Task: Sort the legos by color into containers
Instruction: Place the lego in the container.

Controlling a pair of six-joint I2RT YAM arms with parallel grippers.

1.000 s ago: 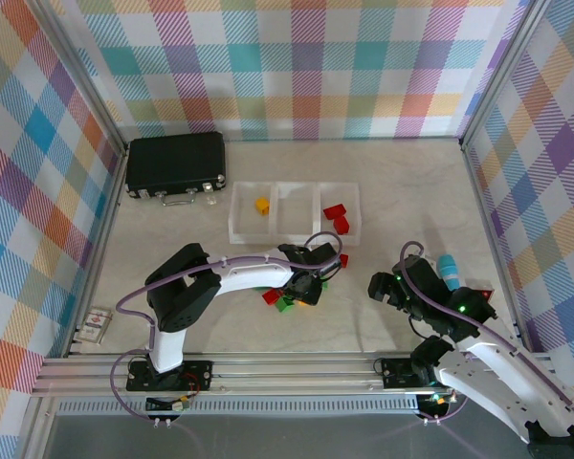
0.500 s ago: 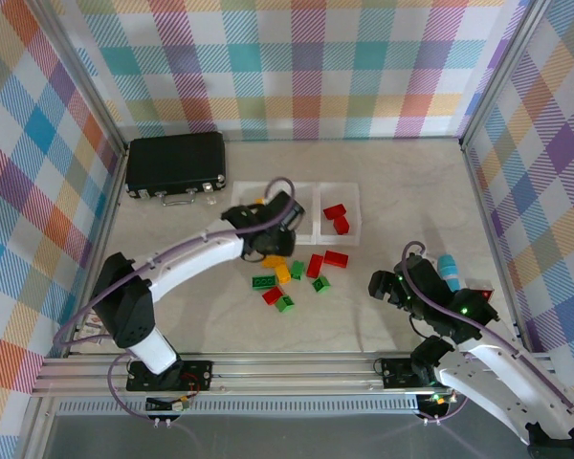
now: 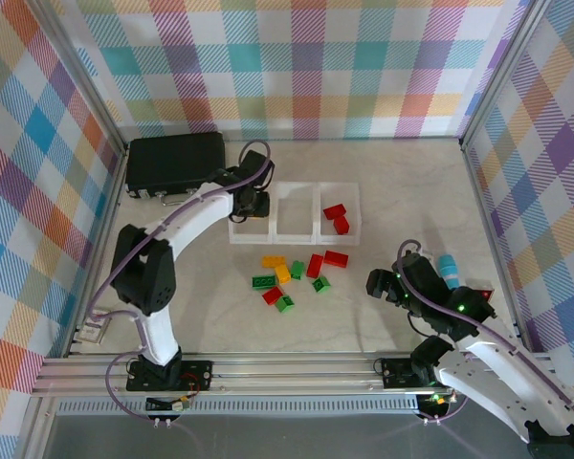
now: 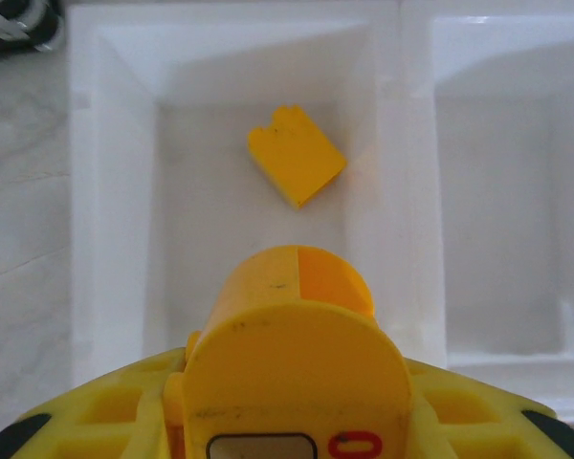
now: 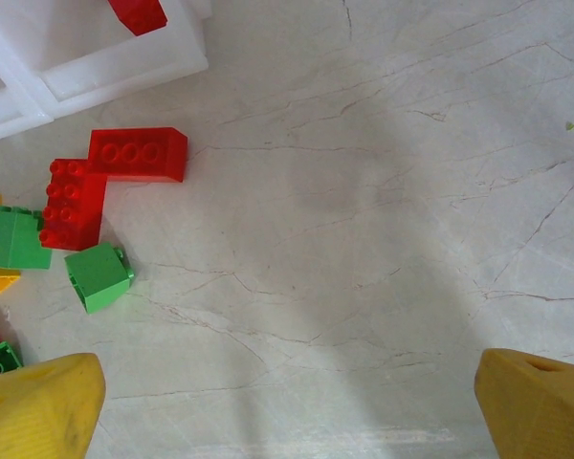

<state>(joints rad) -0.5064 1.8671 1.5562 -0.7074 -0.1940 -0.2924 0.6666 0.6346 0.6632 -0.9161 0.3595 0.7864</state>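
Held brick (image 4: pixel 333 279): yellow-orange, pinched in L gripper (image 4: pixel 289 292), jaws partway closed on it. A large orange piece shows btwn the tips, so the ID is my read. It hangs over the left tray (image 4: pixel 81 191) of the tray row (image 3: pixel 295 239), above that tray's near half. One yellow brick (image 4: pixel 297 167) lies in the same tray toward the far wall, not touching any wall. Right tray (image 3: pixel 356 215) of the row has two red bricks (image 3: pixel 337 217). Loose pile (image 3: pixel 292 275) of red, green and yellow-orange sits on the table (image 5: pixel 383 191) just in front of the row. R gripper (image 5: pixel 287 411) is spread wide w/ nothing in it, low over bare table, right of the row and pile. Black case (image 3: pixel 175 164) is left of and behind the row.

Step in hand, IMO: the drop. To do it well:
- keep tips inside the left tray's walls, well off the divider to the middle tray (image 3: pixel 295 215)
- go lower before release so the brick doesn't bounce over the low wall
- open just enough, then lift straight up
- don't land on the brick already there, since it could kick out
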